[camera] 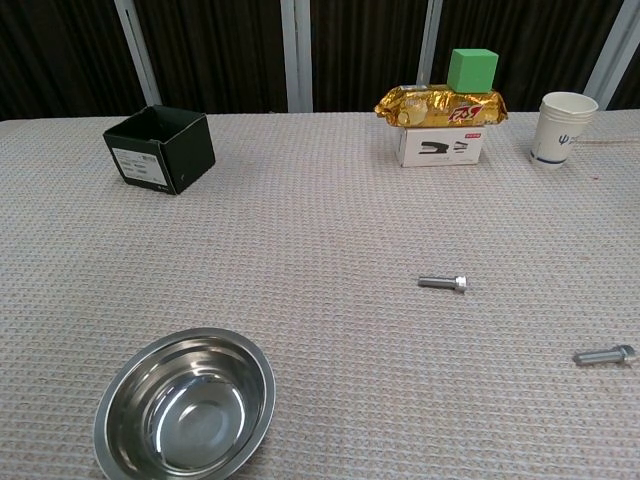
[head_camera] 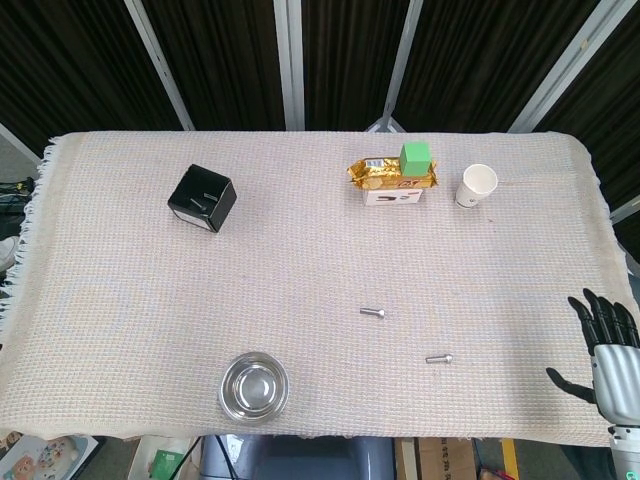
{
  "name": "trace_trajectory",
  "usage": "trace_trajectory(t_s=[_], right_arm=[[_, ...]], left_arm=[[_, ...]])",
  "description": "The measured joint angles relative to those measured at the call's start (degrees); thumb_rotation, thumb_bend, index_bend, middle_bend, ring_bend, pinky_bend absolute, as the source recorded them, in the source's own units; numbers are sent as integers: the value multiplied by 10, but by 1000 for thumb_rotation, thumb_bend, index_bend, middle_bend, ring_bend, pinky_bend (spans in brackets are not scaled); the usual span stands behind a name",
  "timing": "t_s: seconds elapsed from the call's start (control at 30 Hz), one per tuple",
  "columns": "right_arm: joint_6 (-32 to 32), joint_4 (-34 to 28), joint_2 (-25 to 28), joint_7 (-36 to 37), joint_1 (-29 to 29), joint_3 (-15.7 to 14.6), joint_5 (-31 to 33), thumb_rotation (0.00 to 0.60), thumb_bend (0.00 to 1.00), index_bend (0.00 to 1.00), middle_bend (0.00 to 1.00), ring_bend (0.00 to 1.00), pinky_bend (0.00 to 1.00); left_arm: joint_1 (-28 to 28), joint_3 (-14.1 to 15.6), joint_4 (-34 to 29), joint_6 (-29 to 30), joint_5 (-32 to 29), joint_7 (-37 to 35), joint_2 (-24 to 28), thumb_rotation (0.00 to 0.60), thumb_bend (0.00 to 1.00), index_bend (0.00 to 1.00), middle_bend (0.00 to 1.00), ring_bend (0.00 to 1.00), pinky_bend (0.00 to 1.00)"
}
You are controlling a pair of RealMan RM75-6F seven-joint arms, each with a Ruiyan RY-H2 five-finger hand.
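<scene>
right hand (head_camera: 608,350): lower right corner of head view, over the right part of the cloth, fingers spread, holding nothing; not seen in chest view
left hand: in neither view
near bolt (head_camera: 439,358): thing closest to the right hand, lower right of centre, lying flat on the cloth, head end toward the right; also at right edge of chest view (camera: 604,354)
far bolt (head_camera: 373,313): just up-left of the near bolt, flat, apart from it
steel bowl (head_camera: 254,387): lower centre-left, near the front cloth edge, upright, looks empty
black box (head_camera: 202,198): upper left, open top, contents too small to tell
stack: white box (head_camera: 392,196) under gold snack pack (head_camera: 390,175), green cube (head_camera: 416,154) on top, upper centre-right
paper cup (head_camera: 477,185): just right of the stack, upright
woven cloth (head_camera: 120,300): covers the table
doing it well: judgement only, bolt is thin and flat on a textured weave, so a fingertip pinch across the shank from above should hold better than a full-hand grasp; low approach risks rolling it
</scene>
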Motion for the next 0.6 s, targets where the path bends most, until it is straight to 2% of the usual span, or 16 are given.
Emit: trace_trajectory(t_s=[0.1,0.4,0.6], right_arm=[[1,-1,-1,0,0,0,-1,600,82,136,45,0,0],[-33,-20,-13,23,13,-1,8,600,82,268,45,17,0],[-83,-56,-26,-35,50,10,24,600,117,387,45,43,23]], left_arm=[[0,-1,0,1,-1,0,0,600,65,158,112,21,53],[-2,1,-5,-4,0,12,-2,600,65,164,113,22,53],[-3,1,-7,-4,-2,19,-4,600,65,164,114,22,53]])
